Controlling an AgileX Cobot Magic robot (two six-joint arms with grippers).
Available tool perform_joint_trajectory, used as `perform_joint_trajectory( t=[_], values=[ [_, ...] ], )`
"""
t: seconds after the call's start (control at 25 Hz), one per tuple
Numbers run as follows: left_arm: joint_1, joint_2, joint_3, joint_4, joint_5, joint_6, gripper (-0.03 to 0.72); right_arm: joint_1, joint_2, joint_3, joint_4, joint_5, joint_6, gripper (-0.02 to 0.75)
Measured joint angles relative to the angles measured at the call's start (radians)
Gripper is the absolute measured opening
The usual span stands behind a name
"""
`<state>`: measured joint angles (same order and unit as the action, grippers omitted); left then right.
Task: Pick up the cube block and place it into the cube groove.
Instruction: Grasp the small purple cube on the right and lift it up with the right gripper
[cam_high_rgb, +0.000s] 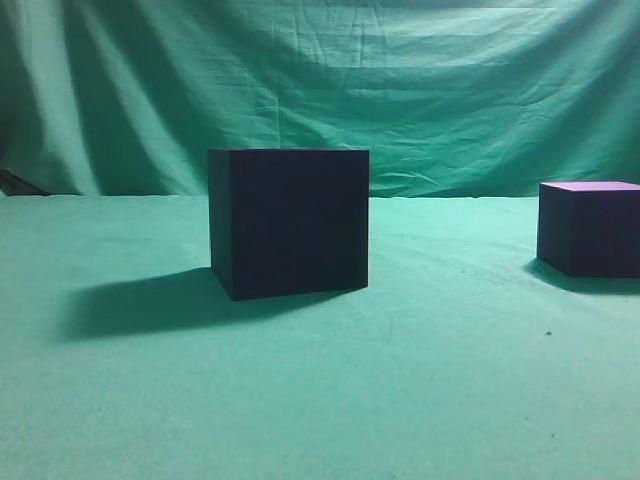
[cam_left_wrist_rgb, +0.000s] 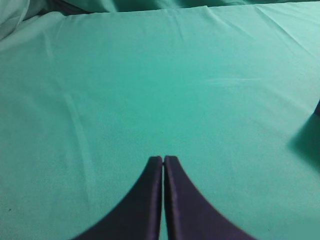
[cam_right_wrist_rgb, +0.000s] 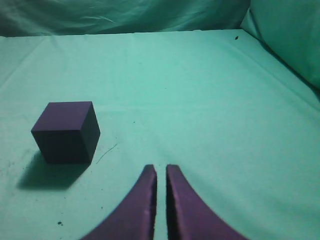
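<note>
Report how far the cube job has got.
Nothing looks done yet: the cube block sits on the green cloth, apart from the cube groove. Nothing is in hand; the left gripper and right gripper are shut and empty. Picking up and placing both remain.

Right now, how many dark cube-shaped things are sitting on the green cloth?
2. The big near-black matte cube stands near the middle of the exterior view; the small dark purple cube with a lighter top sits at the right edge, partly cut off. Nothing else shows, though more may lie outside the views.
</note>
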<state>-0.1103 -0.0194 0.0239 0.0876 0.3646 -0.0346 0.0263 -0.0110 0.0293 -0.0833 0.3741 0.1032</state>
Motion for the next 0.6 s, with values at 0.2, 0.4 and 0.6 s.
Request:
perform_joint_trajectory(
  t=[0.2, 0.4, 0.6],
  values=[
    [0.0, 0.0, 0.0, 0.0, 0.0, 0.0, 0.0, 0.0, 0.0, 0.0, 0.0, 0.0, 0.0, 0.047],
    [0.0, 0.0, 0.0, 0.0, 0.0, 0.0, 0.0, 0.0, 0.0, 0.0, 0.0, 0.0, 0.0, 0.047],
    [0.0, 0.0, 0.0, 0.0, 0.0, 0.0, 0.0, 0.0, 0.0, 0.0, 0.0, 0.0, 0.0, 0.047]
  ],
)
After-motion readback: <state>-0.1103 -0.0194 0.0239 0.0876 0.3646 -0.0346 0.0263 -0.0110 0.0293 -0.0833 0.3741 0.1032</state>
